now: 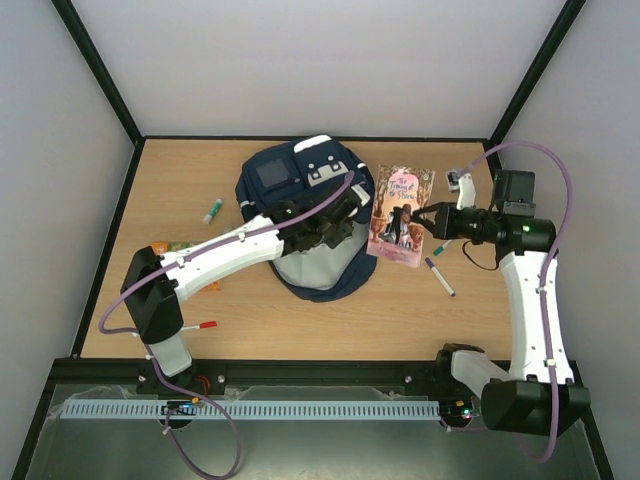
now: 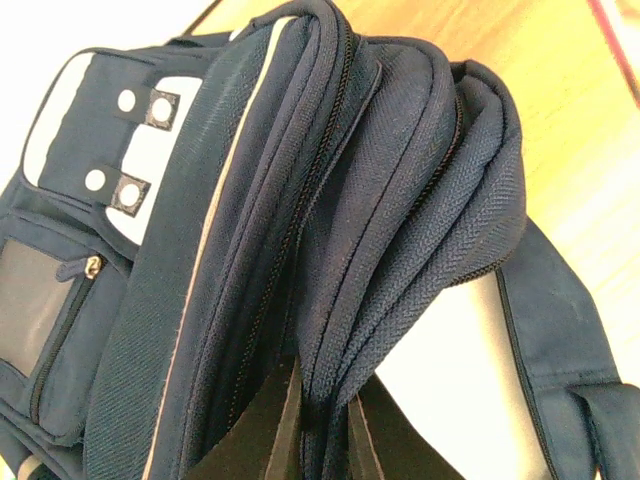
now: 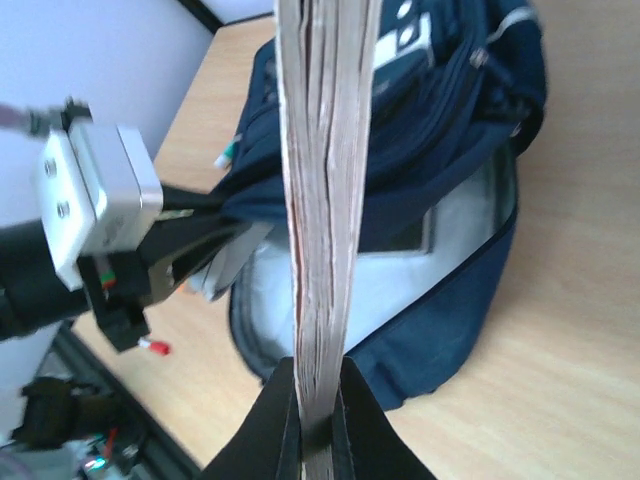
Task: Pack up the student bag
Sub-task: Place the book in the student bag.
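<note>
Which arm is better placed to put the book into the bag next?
The right arm: its jaws grip the book beside the student bag, whose opening the left jaws hold open.

Table [image 1: 400,320]: green-cap marker [image 1: 212,211] is seen approx. 10 o'clock, red-cap pen [image 1: 200,325] at 8, purple-cap pen [image 1: 440,277] at 3.

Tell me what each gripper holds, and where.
Left gripper pinches the lifted flap of the student bag at its zip edge. Right gripper clamps the book by its page edge.
</note>
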Motion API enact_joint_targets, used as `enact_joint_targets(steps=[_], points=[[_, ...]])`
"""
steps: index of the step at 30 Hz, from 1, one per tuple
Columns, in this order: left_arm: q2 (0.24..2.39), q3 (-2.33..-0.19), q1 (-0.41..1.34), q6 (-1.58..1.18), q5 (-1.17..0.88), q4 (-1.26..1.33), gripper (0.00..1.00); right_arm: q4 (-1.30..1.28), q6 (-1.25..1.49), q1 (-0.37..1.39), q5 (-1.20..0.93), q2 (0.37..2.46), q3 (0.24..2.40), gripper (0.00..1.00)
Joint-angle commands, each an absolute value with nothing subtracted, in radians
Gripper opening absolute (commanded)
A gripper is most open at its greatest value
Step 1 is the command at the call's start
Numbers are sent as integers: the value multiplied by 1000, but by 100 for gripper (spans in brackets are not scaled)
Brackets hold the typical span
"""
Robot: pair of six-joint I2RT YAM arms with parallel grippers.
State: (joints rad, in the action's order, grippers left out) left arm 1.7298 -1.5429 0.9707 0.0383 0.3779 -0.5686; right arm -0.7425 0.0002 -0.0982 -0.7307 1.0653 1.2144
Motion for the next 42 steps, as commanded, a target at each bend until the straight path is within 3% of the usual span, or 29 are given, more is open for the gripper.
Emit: enact_joint_targets(steps=[1, 11, 21, 42], points=[[1702, -1639, 953, 54, 362, -491, 2, -964, 21, -101, -887, 1097, 1226, 1], [1698, -1677, 910, 30, 299, -478, 2, -976, 95, -93, -955, 1078, 987, 1], [1685, -1676, 908, 45, 222, -472, 2, -750, 273, 42, -988, 1131, 804, 1], [1536, -1524, 908, 89, 172, -352, 2, -512, 322, 282, -911, 1682, 1157, 1]])
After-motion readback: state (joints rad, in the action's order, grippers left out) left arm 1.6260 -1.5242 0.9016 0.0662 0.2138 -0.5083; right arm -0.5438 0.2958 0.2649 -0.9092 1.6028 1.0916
